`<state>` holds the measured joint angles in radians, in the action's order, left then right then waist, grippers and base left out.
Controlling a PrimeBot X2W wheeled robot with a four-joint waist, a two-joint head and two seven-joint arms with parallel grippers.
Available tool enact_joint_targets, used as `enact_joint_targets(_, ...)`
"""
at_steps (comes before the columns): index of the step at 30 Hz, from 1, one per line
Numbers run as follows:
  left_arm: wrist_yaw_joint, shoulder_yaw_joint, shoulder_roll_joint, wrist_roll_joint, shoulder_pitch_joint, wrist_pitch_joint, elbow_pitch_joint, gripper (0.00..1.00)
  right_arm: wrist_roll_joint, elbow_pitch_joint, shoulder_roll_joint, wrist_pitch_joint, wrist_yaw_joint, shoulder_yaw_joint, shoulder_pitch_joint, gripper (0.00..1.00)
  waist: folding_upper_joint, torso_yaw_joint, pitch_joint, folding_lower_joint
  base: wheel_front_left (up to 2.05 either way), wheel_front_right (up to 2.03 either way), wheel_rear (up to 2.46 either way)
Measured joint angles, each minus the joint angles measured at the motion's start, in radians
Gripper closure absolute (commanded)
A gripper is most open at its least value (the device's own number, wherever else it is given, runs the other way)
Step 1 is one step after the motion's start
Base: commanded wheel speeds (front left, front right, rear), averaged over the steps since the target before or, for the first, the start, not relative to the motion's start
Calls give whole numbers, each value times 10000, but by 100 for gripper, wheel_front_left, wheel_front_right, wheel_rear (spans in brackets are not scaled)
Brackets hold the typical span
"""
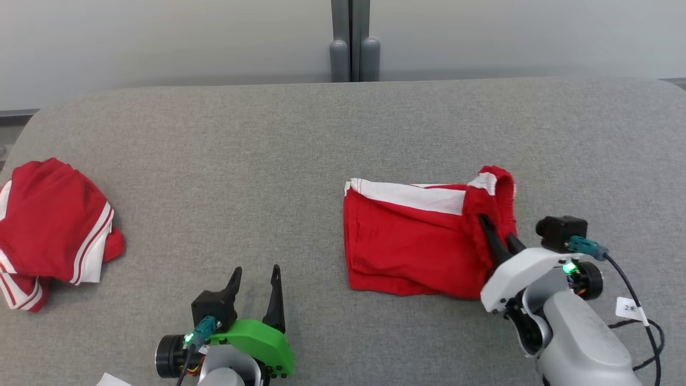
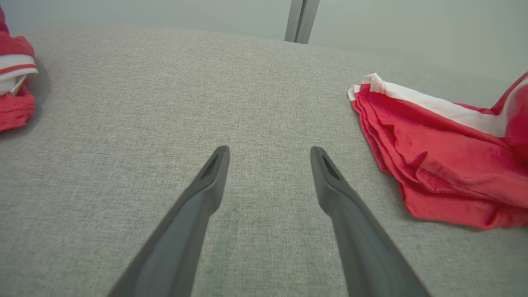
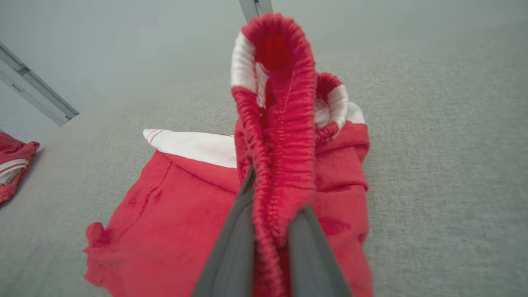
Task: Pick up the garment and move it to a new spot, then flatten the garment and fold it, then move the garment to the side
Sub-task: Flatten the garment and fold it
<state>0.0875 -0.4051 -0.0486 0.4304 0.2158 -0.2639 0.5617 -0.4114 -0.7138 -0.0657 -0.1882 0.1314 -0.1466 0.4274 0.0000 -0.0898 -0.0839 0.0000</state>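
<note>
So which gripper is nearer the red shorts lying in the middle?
Right. The right gripper has its jaws shut on the waistband of the red shorts, at their right end. The left gripper stands open over bare grey cloth, apart from their left edge.

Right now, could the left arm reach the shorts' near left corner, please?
Probably yes: the left fingers stand open, bare grey surface lies between them and the shorts, and the right fingers pinch only the waistband.

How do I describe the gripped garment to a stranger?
On the grey fabric surface, look to the robot's right. There lie red shorts with a white band. Unlike the crumpled red-and-white garment far left, their waistband is pinched by the right tool.
</note>
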Motion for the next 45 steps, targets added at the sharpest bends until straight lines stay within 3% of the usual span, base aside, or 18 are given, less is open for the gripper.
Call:
enact_joint_targets(5, 15, -100, 0, 10, -22, 0, 21, 0, -819, 715, 136, 366, 0, -1137, 182, 100, 0, -246, 8, 0, 0, 0, 0)
enact_joint_targets(11, 40, -272, 0, 77, -24, 0, 38, 0, -1154, 629, 150, 376, 0, -2180, 517, 100, 0, -692, -57, 0, 0, 0, 0)
enact_joint_targets(12, 52, -303, 0, 86, -24, 0, 38, 0, -1206, 560, 151, 328, 0, -2362, 589, 90, 0, -781, -72, 0, 0, 0, 0)
enact_joint_targets(13, 54, -332, 0, 86, -24, -2, 46, 0, -1256, 468, 157, 251, 0, -2550, 660, 70, 0, -873, -88, 0, 0, 0, 0)
enact_joint_targets(14, 67, -337, 0, 92, -24, 0, 50, 0, -1258, 384, 165, 188, 0, -2708, 718, 39, 0, -942, -99, 0, 0, 0, 0)
enact_joint_targets(15, 67, -359, 0, 92, -24, 0, 54, 0, -1269, 282, 163, 127, -2, -2899, 790, 0, 0, -1025, -112, 0, 0, 0, 0)
enact_joint_targets(20, 144, -284, 0, 82, -54, 0, 61, 0, -1488, 130, 176, -357, 0, -3659, 1012, 0, 0, -1267, -132, 0, 0, 0, 0)
enact_joint_targets(24, 178, -104, -2, -144, -170, 0, -58, 0, -1354, -38, 186, -623, 0, -3670, 1006, 0, 0, -1129, -95, 0, 0, 0, 0)
enact_joint_targets(27, 167, 102, -2, -523, -261, 0, -265, 0, -616, -190, 171, -713, 0, -3060, 963, 0, 0, -906, -39, 0, 0, 0, 0)
enact_joint_targets(36, -104, 825, 2, -1919, -825, -2, -1064, 0, 2134, 1371, 153, -736, 0, 180, -669, 0, 0, 16, 138, 0, 0, 0, 0)
enact_joint_targets(45, -324, 1360, -2, -2452, -1659, -2, -1703, 0, 2487, 1862, 159, -736, 0, 1225, -2277, 0, 0, 667, 475, 0, 0, 0, 0)
